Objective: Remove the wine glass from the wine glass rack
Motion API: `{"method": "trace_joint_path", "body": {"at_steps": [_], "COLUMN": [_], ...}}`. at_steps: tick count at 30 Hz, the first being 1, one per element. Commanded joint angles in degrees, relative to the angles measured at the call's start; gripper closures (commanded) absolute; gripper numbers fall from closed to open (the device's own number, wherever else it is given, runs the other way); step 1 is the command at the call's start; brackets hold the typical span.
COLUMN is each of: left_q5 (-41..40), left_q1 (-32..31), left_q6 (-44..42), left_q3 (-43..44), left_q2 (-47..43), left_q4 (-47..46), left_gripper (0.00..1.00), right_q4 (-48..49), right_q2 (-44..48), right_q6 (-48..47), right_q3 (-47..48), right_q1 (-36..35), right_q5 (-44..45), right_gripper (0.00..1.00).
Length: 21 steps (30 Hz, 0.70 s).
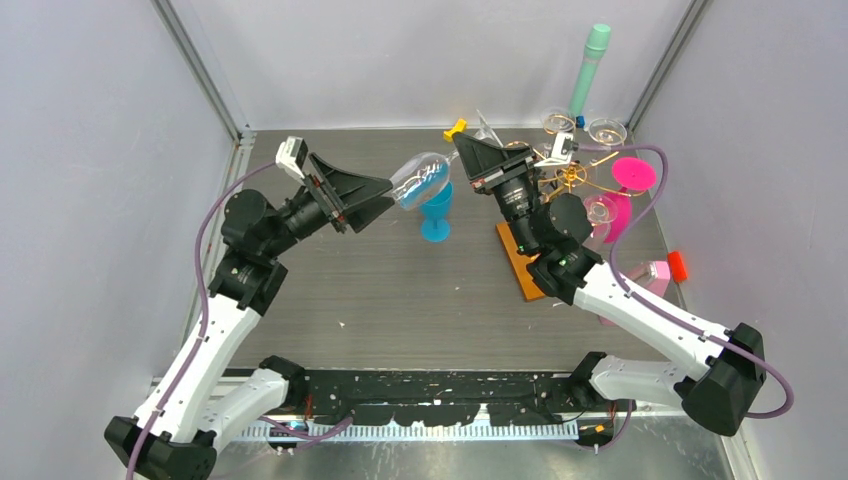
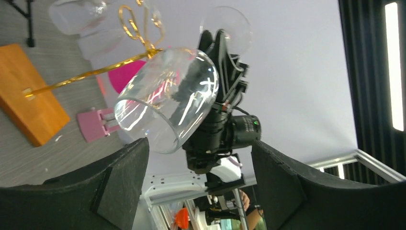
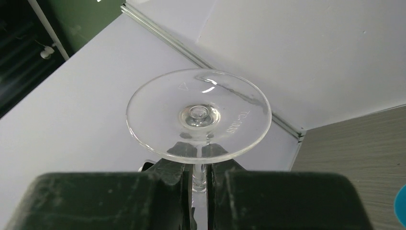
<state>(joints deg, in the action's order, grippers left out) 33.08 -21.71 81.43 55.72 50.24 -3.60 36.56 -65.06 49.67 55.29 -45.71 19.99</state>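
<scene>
A: Where's the wine glass (image 1: 420,178)?
B: Off the wine glass rack (image 1: 572,178). I see it in the air left of the rack, tilted nearly onto its side, above a blue goblet (image 1: 436,215) standing on the table (image 1: 350,290).
A: Who has it?
B: The right gripper (image 1: 465,150). My right wrist cam shows both fingers (image 3: 119,201) pinched on the stem, with the round foot just past the tips.
A: And the other arm?
B: The left gripper (image 1: 385,200) has its jaws spread wide with nothing held. The bowl mouth points at it. On the left wrist cam the rim sits just above the gap between the fingers (image 2: 119,177). I can't tell if the rim touches.
A: The rack itself?
B: Set in its wooden base (image 1: 518,255), partly behind the right arm. Clear glasses (image 1: 607,130) and a pink glass (image 1: 633,172) hang on the gold arms.
</scene>
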Motion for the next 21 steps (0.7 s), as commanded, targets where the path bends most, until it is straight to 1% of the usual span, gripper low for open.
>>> {"method": "trace_joint_path", "body": {"at_steps": [1, 5, 9, 11, 13, 15, 21], "left_q5": [4.0, 4.5, 3.8, 3.7, 3.7, 3.6, 2.7], "left_q1": [0.2, 0.2, 0.2, 0.2, 0.2, 0.2, 0.2], "left_q6": [6.7, 13.0, 20.5, 23.0, 23.9, 24.2, 23.2], "left_q3": [-0.9, -2.4, -3.8, -3.8, -3.7, -3.9, -5.0], "left_q2": [0.4, 1.7, 3.3, 4.4, 5.2, 5.3, 4.8], "left_q4": [-12.8, -19.6, -29.5, -33.5, -35.0, -35.3, -34.0], "left_gripper": [0.2, 0.22, 0.28, 0.34, 0.42, 0.52, 0.75], "right_q4": [5.3, 6.9, 8.9, 9.6, 10.4, 11.4, 11.4], "right_q2": [1.1, -0.1, -1.7, -2.8, -3.6, -4.0, -3.6], "right_q6": [9.4, 10.5, 12.9, 14.3, 15.7, 16.0, 15.2], "right_q3": [0.7, 0.7, 0.7, 0.5, 0.1, -0.1, -0.6], "right_q1": [-0.3, -0.3, -0.3, -0.3, -0.3, -0.3, -0.3], "right_q5": [2.2, 0.2, -2.2, -3.0, -3.2, -3.6, -3.2], "right_gripper": [1.0, 1.0, 1.0, 1.0, 1.0, 1.0, 1.0]}}
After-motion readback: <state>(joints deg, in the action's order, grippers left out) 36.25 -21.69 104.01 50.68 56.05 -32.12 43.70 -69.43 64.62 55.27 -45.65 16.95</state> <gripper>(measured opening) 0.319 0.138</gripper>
